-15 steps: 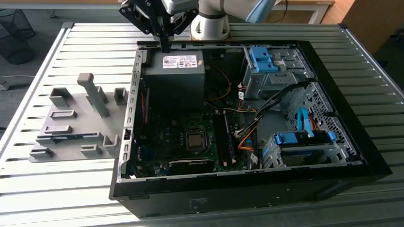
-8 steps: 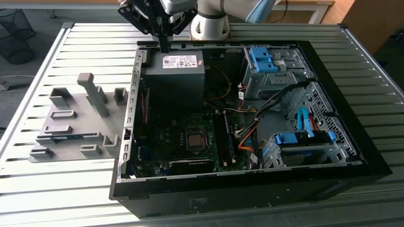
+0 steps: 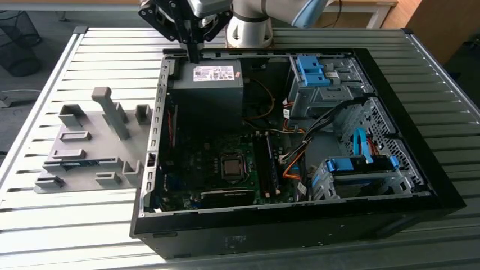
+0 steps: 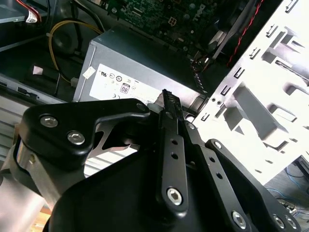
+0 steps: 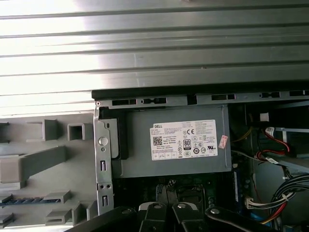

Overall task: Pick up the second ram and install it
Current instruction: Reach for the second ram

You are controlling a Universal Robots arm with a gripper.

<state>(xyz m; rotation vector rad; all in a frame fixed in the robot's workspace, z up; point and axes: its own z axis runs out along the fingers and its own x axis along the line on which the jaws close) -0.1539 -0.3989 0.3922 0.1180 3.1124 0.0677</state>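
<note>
The second ram is a thin blue stick lying in a slot of the grey holder plate, at the exterior view's left of the open computer case. It also appears in the first wrist view, where the ram lies among grey blocks. My gripper hangs over the case's back edge, just above the power supply, far from the ram. The fingers are pressed together with nothing between them. Long black memory slots run beside the processor socket.
The case stands on a slatted metal table. Blue drive cages and loose cables crowd the case at the exterior view's right. Tall grey posts rise from the holder plate. The arm's base sits behind the case.
</note>
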